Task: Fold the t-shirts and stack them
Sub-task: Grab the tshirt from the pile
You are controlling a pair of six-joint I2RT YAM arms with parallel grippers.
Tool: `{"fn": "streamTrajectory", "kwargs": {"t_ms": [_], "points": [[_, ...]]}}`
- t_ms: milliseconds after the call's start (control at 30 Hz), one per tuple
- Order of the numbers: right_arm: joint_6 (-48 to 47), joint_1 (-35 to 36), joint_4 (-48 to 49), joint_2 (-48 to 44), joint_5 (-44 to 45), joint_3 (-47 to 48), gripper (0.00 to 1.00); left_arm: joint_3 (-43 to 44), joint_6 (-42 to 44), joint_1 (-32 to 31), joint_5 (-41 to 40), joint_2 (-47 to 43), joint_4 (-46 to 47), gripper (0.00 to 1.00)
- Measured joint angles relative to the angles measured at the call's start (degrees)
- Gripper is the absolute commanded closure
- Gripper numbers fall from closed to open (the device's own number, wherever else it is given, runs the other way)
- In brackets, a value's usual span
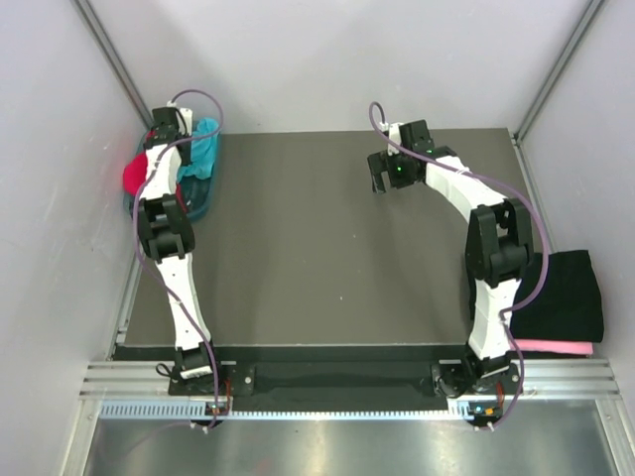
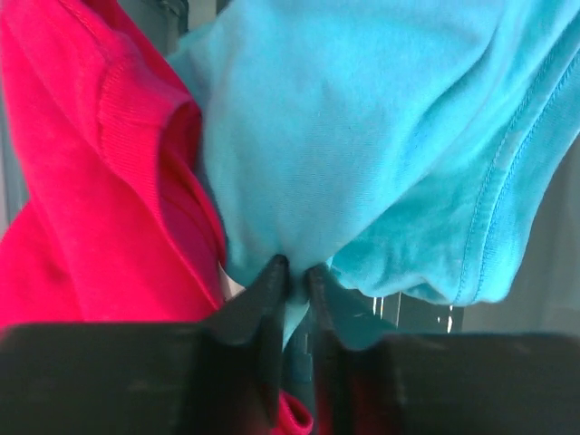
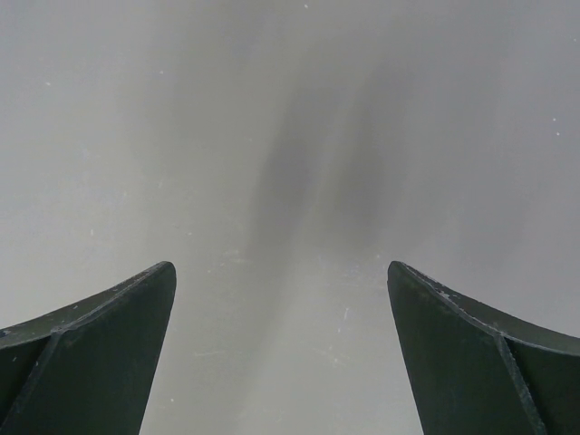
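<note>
Left gripper [image 2: 292, 267]: we have it pinched onto a small fold of the teal shirt [image 2: 362, 136]; jaws nearly meet w/ thin cloth between.
Teal shirt: bunched up in the basket [image 1: 203, 203] at the far-left edge of the table [image 1: 317, 258], touching the red shirt [image 2: 91, 181] next to it.
Right gripper [image 3: 281, 267]: spread wide, nothing in it, hanging over bare table on the far-right side, well apart from the basket.
Done pile: black shirt [image 1: 566, 293] folded on a pink shirt [image 1: 556, 347], at the table's right edge, near side.
Handling: we judge the shirt light, soft, floppy. No stiffness, so it'll drape and drag from one pinch. Knit isn't slippery, but a thin fold could creep out of the jaws.
Snag risk: red shirt lies vs. the teal one & may ride along on the lift.
Where to grab: the current pinch is mid-cloth, ok for pulling it out. For spreading we'd want both shoulders or hem corners, one per gripper; the stitched hem shows at right of the wrist view.
</note>
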Motion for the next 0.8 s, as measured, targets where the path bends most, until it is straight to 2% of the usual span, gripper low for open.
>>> {"fn": "streamTrajectory", "kwargs": {"t_ms": [67,400,600,800], "points": [[0.0,0.2,0.1,0.0,0.0,0.0,0.0,0.2,-0.2,0.0,-0.3,0.0,0.4,1.0],[0.0,0.3,0.3,0.0,0.1,0.0,0.0,0.1,0.3,-0.8,-1.2,-0.7,0.6,1.0],[-3.5,1.1,1.5,0.0,4.7,0.1,0.0,-1.0,0.3,-2.8,-1.1,-6.7,0.5,1.0],[-10.0,4.7,13.7,-5.7,10.6,-7.7,0.0,-1.1,-0.4,-7.2,0.8,-16.9,1.0,1.0]]}}
